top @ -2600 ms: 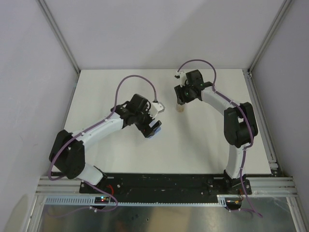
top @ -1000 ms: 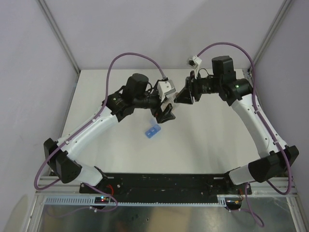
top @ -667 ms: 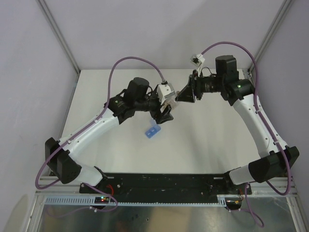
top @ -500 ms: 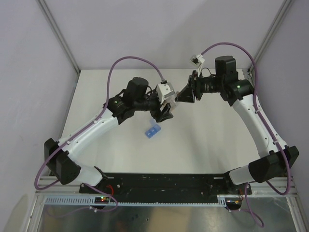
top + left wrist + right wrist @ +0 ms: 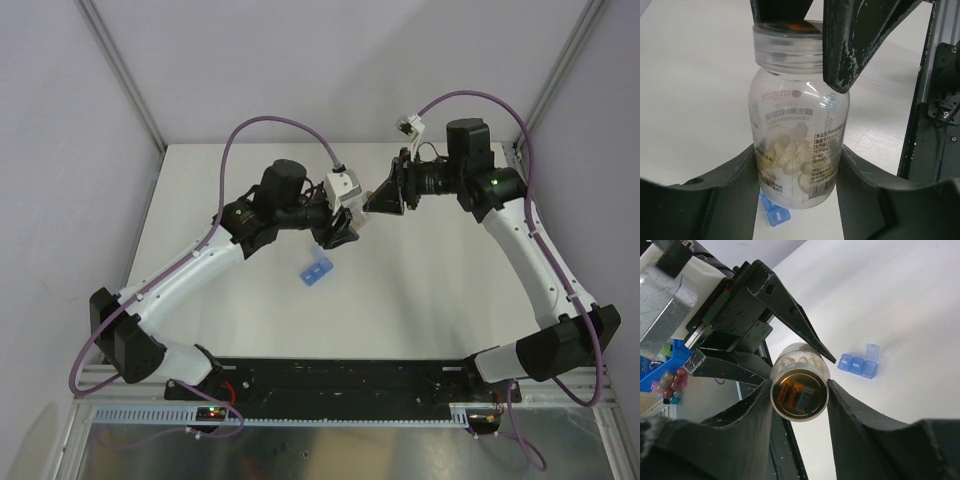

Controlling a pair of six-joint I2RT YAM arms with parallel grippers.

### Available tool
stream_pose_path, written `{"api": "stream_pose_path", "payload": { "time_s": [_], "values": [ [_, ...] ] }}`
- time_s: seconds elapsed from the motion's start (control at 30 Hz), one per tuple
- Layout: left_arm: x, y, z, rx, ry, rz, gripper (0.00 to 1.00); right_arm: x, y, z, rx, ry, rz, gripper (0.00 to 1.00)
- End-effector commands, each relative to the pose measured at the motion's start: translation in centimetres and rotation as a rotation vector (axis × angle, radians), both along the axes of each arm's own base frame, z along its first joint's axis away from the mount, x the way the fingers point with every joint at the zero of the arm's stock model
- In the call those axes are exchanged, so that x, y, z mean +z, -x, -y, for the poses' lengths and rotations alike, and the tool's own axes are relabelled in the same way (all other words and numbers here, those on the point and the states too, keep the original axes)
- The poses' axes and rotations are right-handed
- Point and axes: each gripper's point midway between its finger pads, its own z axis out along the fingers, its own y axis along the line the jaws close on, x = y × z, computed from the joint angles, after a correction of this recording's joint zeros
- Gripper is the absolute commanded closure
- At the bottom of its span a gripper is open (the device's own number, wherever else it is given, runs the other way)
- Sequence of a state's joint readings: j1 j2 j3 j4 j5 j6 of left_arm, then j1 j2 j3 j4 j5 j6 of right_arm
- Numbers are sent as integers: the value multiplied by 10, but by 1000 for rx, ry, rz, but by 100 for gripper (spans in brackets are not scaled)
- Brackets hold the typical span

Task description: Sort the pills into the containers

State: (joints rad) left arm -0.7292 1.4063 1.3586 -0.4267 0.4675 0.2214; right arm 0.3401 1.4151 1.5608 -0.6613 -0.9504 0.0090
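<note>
A clear pill bottle [image 5: 797, 125] hangs in the air between the two arms, above the table. Pale cream pills [image 5: 787, 156] lie inside it. My left gripper [image 5: 797, 155] is shut on the bottle's body, both fingers against its sides. My right gripper [image 5: 799, 390] is shut on the bottle's cap [image 5: 799, 396]; its dark fingers [image 5: 855, 45] show at the top of the left wrist view. The containers [image 5: 317, 271], a blue strip of three compartments [image 5: 858, 365], lie on the white table below the bottle, with one lid standing open [image 5: 871, 351].
The white table [image 5: 430, 300] is walled by pale panels and metal posts. A black rail [image 5: 340, 378] runs along the near edge at the arm bases. Purple cables loop above both arms. A blue bin of coloured bits [image 5: 662, 377] shows beyond the table.
The left jaws have closed in on the bottle's body over the last second. Both arms have risen a lot. The right grip on the cap has tightened.
</note>
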Motion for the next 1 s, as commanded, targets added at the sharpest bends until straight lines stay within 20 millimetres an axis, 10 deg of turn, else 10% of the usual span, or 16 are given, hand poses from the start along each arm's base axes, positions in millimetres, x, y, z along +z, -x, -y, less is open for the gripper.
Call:
{"api": "stream_pose_path", "payload": {
  "time_s": [0.0, 0.17, 0.5, 0.97],
  "values": [
    [21, 4, 2, -11, 50, 35, 63, 20, 9, 2, 12, -40, 51, 100],
    [23, 9, 3, -23, 59, 31, 98, 18, 11, 3, 5, -34, 52, 85],
    [23, 23, -7, -3, 59, 36, 100, 16, 17, 12, -37, -10, 87, 27],
    [28, 36, -7, 76, 29, 58, 100, 33, 12, 22, -109, -40, 74, 11]
  ]
}}
